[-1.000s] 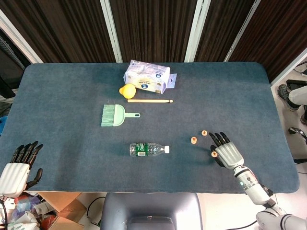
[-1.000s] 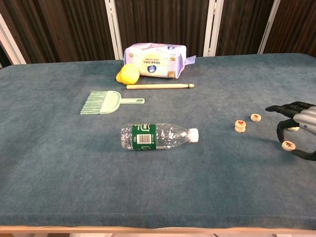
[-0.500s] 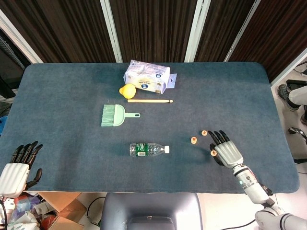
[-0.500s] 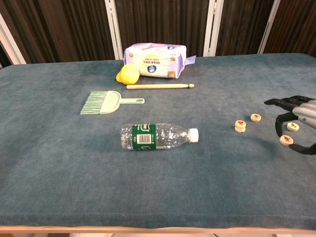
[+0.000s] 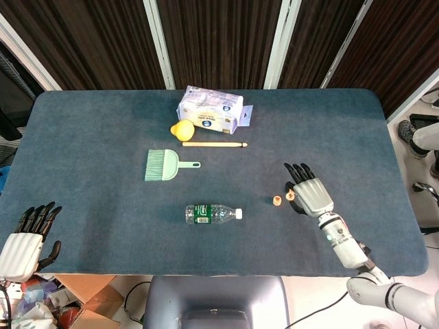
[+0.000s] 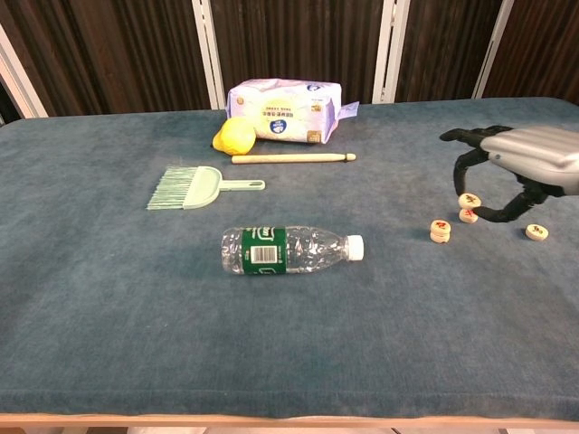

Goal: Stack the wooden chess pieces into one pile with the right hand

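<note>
Small round wooden chess pieces lie at the right of the blue table (image 6: 109, 298). One piece (image 6: 441, 231) (image 5: 277, 200), which looks thicker like two stacked, sits furthest left. A single piece (image 6: 468, 215) lies just right of it. My right hand (image 6: 525, 158) (image 5: 307, 192) hovers there and pinches another piece (image 6: 469, 200) (image 5: 291, 195) between thumb and a finger, directly above that single piece. One more piece (image 6: 536, 232) lies on the cloth under the hand's far side, hidden in the head view. My left hand (image 5: 24, 243) hangs off the near left table edge, fingers apart, holding nothing.
A plastic water bottle (image 6: 289, 249) lies on its side left of the pieces. Further back are a green dustpan brush (image 6: 192, 188), a wooden stick (image 6: 291, 158), a yellow lemon-like object (image 6: 234, 136) and a tissue pack (image 6: 282, 98).
The right hand lifted a piece off the cloth near the right edge and carried it left and away from me, over the single piece. The left hand stayed put.
</note>
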`<state>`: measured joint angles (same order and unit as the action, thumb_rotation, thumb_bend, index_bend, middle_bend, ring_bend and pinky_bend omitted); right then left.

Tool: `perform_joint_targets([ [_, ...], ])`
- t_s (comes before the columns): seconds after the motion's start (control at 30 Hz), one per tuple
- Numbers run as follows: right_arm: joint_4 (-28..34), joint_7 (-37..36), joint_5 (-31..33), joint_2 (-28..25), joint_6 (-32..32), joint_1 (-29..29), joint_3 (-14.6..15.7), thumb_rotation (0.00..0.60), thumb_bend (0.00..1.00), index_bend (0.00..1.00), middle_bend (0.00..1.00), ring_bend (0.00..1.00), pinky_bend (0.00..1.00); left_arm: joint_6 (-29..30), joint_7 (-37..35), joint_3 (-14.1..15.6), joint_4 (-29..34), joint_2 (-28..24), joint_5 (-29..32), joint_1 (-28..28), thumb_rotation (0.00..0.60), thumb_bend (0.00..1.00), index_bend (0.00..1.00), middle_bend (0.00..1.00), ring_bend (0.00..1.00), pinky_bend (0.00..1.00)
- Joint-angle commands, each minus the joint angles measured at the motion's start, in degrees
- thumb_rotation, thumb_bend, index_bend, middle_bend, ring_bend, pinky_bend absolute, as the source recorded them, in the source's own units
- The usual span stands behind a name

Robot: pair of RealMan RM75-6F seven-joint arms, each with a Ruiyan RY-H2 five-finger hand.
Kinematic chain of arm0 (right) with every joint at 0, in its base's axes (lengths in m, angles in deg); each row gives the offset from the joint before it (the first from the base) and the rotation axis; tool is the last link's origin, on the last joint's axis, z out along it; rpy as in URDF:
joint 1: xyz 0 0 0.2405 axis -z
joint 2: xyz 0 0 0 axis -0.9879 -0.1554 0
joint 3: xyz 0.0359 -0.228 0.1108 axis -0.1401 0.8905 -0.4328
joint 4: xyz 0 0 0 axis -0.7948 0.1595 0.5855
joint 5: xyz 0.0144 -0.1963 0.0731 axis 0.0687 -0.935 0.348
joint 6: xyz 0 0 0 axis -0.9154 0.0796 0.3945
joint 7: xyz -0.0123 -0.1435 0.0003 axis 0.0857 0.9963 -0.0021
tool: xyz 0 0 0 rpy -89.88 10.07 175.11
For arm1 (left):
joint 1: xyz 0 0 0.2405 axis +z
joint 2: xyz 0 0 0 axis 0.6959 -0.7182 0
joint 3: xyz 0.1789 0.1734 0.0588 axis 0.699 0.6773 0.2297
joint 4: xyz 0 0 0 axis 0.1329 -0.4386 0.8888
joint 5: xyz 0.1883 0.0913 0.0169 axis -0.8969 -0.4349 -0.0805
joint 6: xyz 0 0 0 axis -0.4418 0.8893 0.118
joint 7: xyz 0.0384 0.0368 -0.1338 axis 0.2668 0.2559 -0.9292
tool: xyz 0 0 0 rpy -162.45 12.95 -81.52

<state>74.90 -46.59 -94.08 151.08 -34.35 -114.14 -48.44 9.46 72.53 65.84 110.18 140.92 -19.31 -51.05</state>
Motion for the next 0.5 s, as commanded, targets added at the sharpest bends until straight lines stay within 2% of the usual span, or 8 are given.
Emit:
perform_joint_targets([
  [0.03,-0.22,1.21,1.49,0.85,1.52,-1.14,-0.88,0.6,0.48,0.62,0.02,0.0,0.0,0.01,0.0,-0.01,-0.01,-0.01,0.02,0.0,0.6,0.5,0.0,0.0,0.0,0.0],
  [0.5,-3.29,4.01,5.32,4.49,6.08,-3.92,-0.59,0.6,0.48,0.62,0.02,0.0,0.0,-0.12,0.22,-0.12,0.05,-0.05,0.31,-0.02,0.6,0.5,0.0,0.0,0.0,0.0],
])
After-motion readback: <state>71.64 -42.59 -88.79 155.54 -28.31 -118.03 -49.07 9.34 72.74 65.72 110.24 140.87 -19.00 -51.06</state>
